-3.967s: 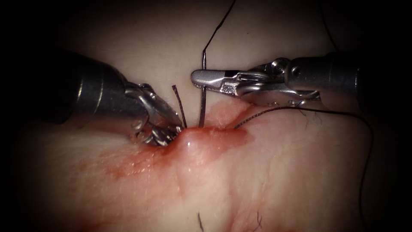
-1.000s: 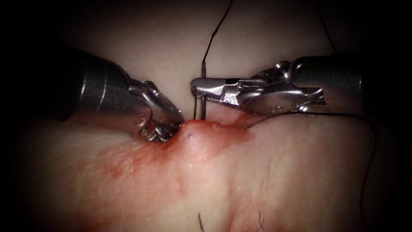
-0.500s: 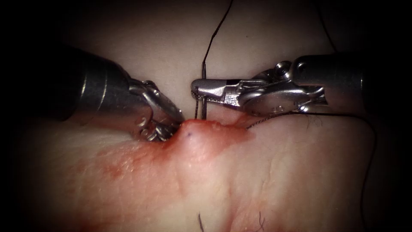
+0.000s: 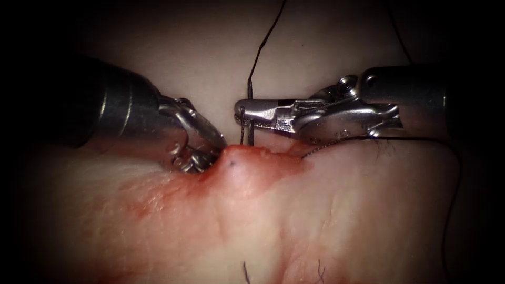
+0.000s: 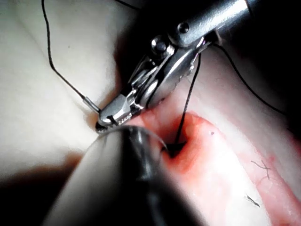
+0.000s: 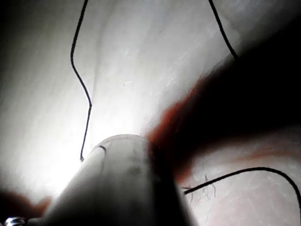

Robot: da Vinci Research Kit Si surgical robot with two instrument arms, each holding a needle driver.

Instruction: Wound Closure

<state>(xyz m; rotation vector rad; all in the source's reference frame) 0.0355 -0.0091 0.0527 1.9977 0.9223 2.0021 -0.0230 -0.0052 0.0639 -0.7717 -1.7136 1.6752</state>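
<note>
Needle (image 4: 250, 134) stands upright at the cut, tip end down in the raised tissue (image 4: 236, 168), thread (image 4: 263, 47) running up from its far end. Right tool (image 4: 243, 110) jaws clamped on needle near swaged end. Left tool (image 4: 208, 155) pressed into tissue just left of the mound; jaw state can't tell. Red fluid (image 4: 158, 194) smeared to the left.

Right arm's shaft (image 6: 124, 183) close up, grey and rounded, jaws hidden behind it. Pale tissue (image 6: 155, 70) beyond, with a smear of red fluid (image 6: 171, 125) beside a dark blurred mass. One strand of dark thread (image 6: 81, 80) winds down to just beside the shaft. Another strand arcs over the tissue past fine hairs (image 6: 207, 184).
</note>
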